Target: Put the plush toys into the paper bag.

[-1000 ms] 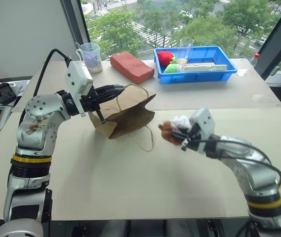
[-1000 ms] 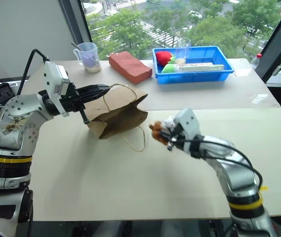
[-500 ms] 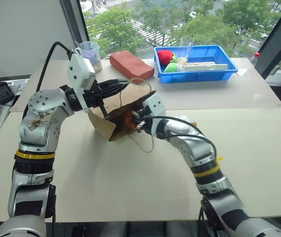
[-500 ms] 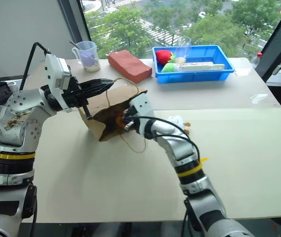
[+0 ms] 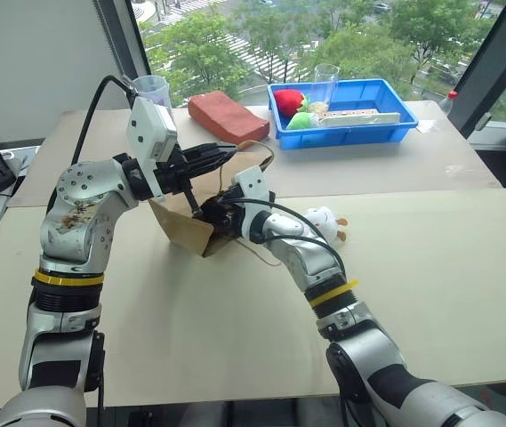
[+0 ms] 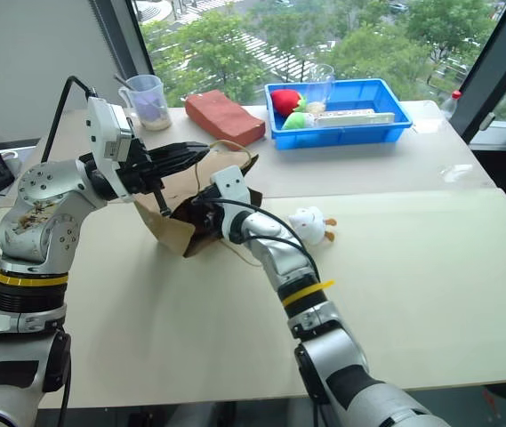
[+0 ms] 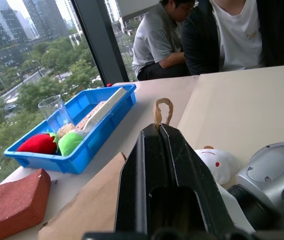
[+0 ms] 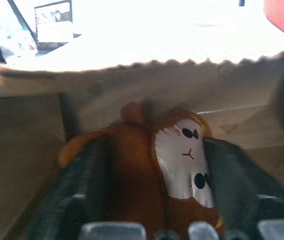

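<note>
left pincer (image 7: 162,131) was clenched on the paper bag (image 5: 181,222) handle; right pincer (image 8: 154,165), fingers spread, flanked the monkey toy (image 8: 156,165) inside. best withdrawn straight, avoiding snags.

Daylight floods in through the windows (image 5: 261,40) at my twelve o'clock, even and soft over the pale desk (image 5: 430,258), with only faint shadows beneath my arms. My head views are sharp, straight edges bowing slightly toward the corners. In my right wrist view the room above the paper bag's rim is blown out white, the bag's inside is dim, and my own claw (image 8: 154,192) smears with blur. In my left wrist view my left claw (image 7: 162,175) looms dark against the pale table and the paper bag.
</note>
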